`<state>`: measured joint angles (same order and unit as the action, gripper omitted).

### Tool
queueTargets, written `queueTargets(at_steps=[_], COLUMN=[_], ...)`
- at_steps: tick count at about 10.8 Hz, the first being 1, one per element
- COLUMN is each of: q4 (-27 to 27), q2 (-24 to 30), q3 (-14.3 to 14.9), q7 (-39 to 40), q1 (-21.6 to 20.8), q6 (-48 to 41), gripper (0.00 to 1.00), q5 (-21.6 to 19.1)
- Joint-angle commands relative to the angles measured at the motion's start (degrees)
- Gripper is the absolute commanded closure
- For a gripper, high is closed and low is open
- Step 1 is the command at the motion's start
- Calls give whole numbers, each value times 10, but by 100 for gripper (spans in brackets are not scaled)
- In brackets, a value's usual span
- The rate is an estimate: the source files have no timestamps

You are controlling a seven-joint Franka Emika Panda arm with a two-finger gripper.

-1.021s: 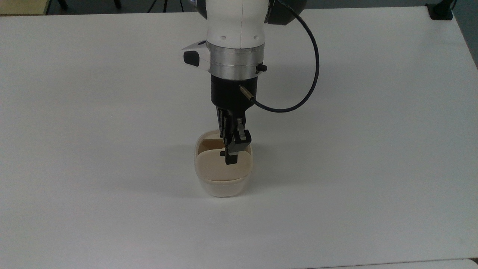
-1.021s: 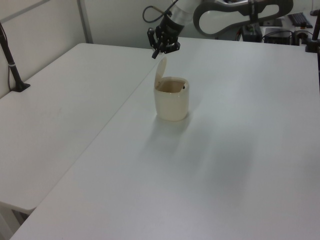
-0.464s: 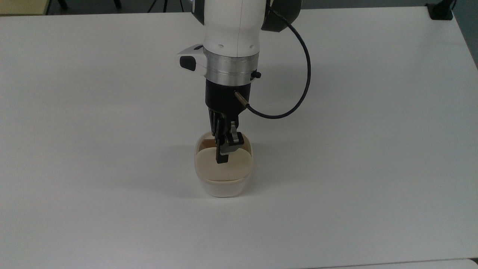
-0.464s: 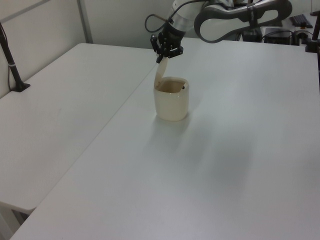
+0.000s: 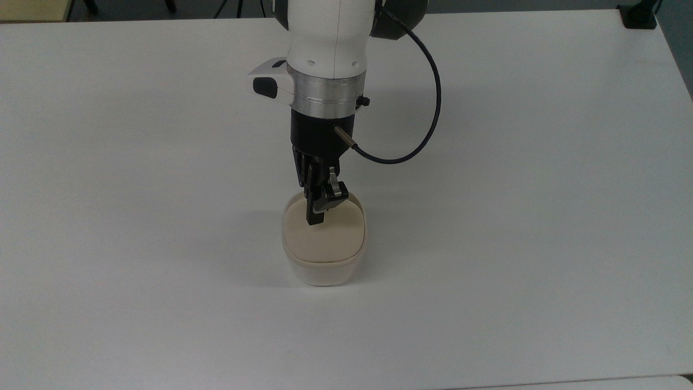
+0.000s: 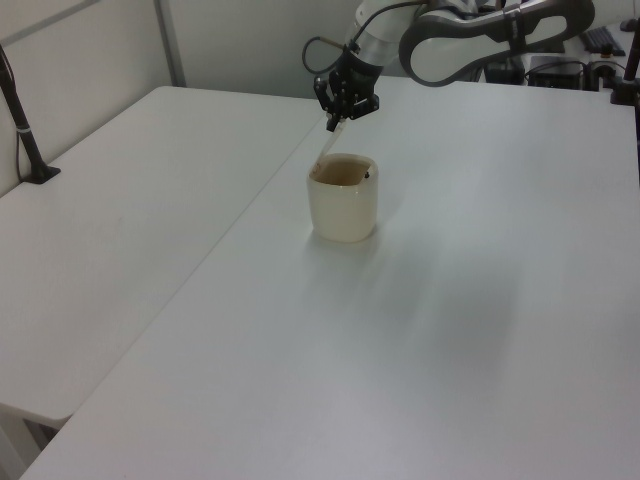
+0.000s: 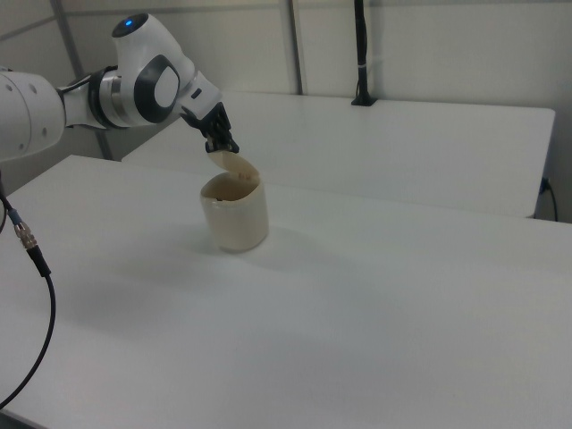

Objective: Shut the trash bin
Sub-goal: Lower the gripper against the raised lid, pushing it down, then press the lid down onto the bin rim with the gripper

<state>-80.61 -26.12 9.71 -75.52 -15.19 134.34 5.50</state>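
Cream-white plastic trash bin (image 5: 323,271) standing upright near the middle of the white surface (image 5: 514,216), well apart from every edge. Beige hinged lid (image 5: 325,235) tilted partway down over the opening: still raised at an angle in the left view (image 6: 330,148) and the right view (image 7: 234,163), free edge up, hinge side low on the rim. Bin body plain in the left view (image 6: 343,205) and in the right view (image 7: 235,219), dim interior showing under the raised lid.

Black pincer (image 5: 315,212) pressed down against the lid's upper part, fingers drawn close together with nothing between them. Seen in the left view (image 6: 340,108) right at the lid's raised edge, and likewise in the right view (image 7: 223,146). Dark cable (image 5: 427,108) looping from the wrist toward the top view's right.
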Motion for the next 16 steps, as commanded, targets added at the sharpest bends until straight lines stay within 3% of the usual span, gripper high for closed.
queueTargets(at_steps=[1, 6, 16], q4=[-52, -97, -126], q2=[32, 32, 23], q3=[6, -22, -32], q7=[28, 82, 89], q1=[-13, -19, -12], q6=[-8, -21, -45], gripper=[100, 100, 100], q5=[13, 35, 46])
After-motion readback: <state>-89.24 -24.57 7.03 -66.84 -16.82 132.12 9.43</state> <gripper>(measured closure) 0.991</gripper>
